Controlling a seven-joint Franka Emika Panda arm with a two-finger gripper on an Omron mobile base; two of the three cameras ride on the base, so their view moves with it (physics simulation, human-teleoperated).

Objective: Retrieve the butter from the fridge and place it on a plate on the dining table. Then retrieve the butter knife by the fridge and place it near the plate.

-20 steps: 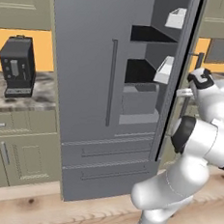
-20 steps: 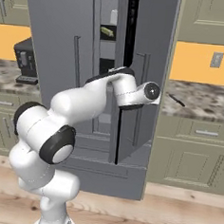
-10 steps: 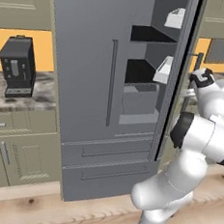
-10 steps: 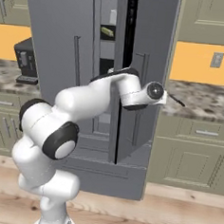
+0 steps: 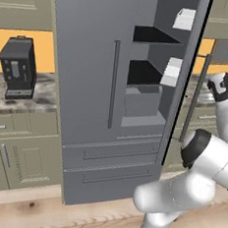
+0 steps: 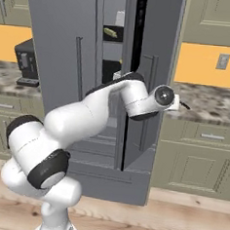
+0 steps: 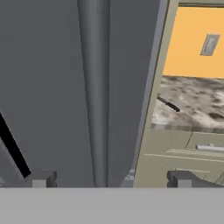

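**Operator:** How does your gripper stand?

**Spotter:** Your gripper point(image 7: 109, 179) has its fingers point(image 7: 41, 178) spread fully apart and grips nothing. The fridge point(image 5: 94, 84) door's bar handle point(image 7: 94, 87) runs straight up between them, right in front of the hand.

**Operator:** And the task's things?

**Spotter:** The butter knife point(image 7: 168, 104) lies on the marbled counter point(image 7: 192, 103) ahead and to the hand's right, past the door's edge. The butter point(image 6: 110, 33) sits on an upper shelf inside the fridge, above your hand and behind the open door point(image 6: 152, 66).
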